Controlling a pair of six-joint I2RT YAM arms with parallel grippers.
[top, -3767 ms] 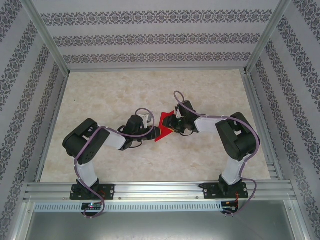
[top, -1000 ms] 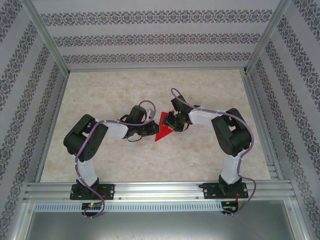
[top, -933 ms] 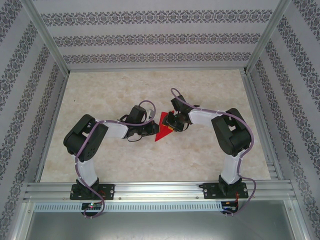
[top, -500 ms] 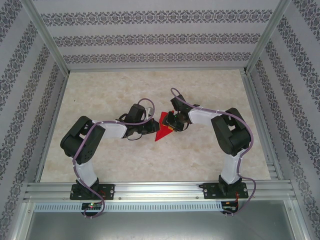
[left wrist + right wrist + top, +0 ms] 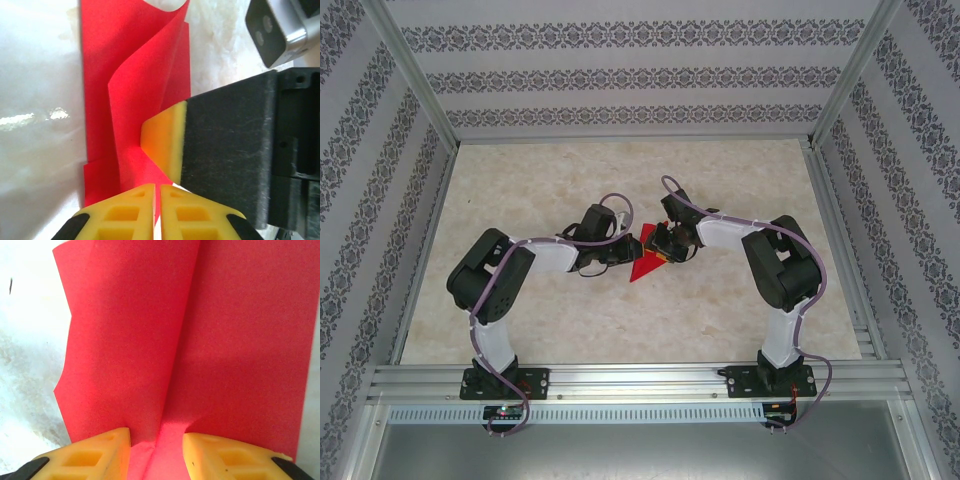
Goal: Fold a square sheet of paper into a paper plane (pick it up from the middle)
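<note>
Left claw (image 5: 157, 200) of mine is nearly shut and still closing above the red paper (image 5: 125, 75), nothing nipped between the two yellow tips, and a loose flap curls up by the tips of my right claw. My right claw (image 5: 156, 450) stands partly spread, its tips down on the sheet with a raised crease running between them; I cannot see that it grips anything. From above, the paper (image 5: 642, 268) lies as a pointed red shape on the table (image 5: 740, 180), near the middle, between my two wrists, its narrow end toward my bases. I judge the sheet feather-light and limp: it will spring back from any fold not pressed flat, and would wrinkle or tear under a hard tug. It looks likely to slide on this smooth top unless one claw pins it. The best hold, I think, is at the edge close to the crease, pinching lightly through all layers, while the other claw presses along the fold
</note>
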